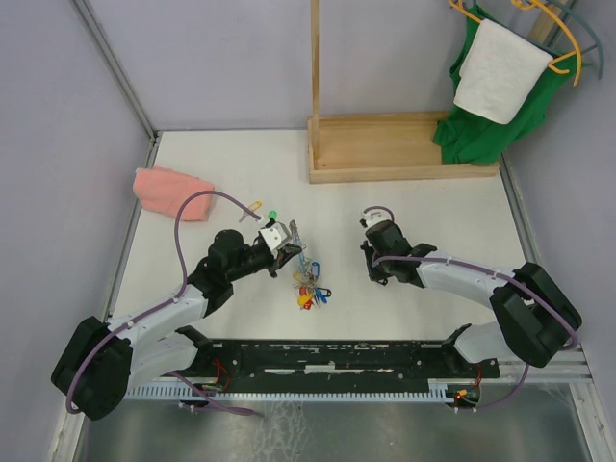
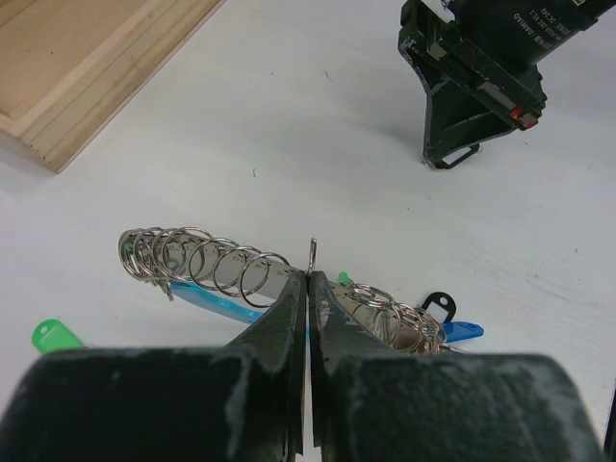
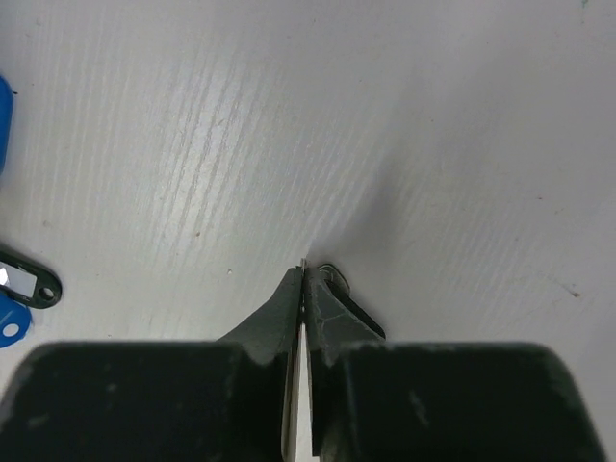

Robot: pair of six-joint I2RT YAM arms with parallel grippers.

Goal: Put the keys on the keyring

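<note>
Viewing from the top camera: the left gripper (image 1: 287,246) sits just left of table centre, jaws closed on the keyring (image 1: 294,233). A bunch of keys (image 1: 310,289) with coloured heads lies on the table (image 1: 433,217) at the gripper's 5 o'clock. A green-headed key (image 1: 273,216) and a yellow-headed key (image 1: 255,206) lie loose at its 11 o'clock. The right gripper (image 1: 375,268) points down at the table at 3 o'clock of the bunch, apart from it.

Left wrist view: jaws fully together, pinching the thin ring wire, which stands up edge-on between the tips. Small split rings (image 2: 192,258) are strung along it toward 9 o'clock, with more toward 4 o'clock.

Right wrist view: fingers drawn together to a hairline, tips down at the table surface. A speck of bright wire shows at the tips; whether it is pinched cannot be told. A black tag (image 3: 29,284) lies at 9 o'clock, clear of the fingers.

Assessment: the keyring looks to be thin, stiff, slick wire, light in itself but loaded unevenly by its bunch, so liable to swivel in a pinch. Best hold is bare wire between the ring groups, as at present. Loose keys look light and flat, lying close to the table; the plastic head offers the surer purchase
</note>
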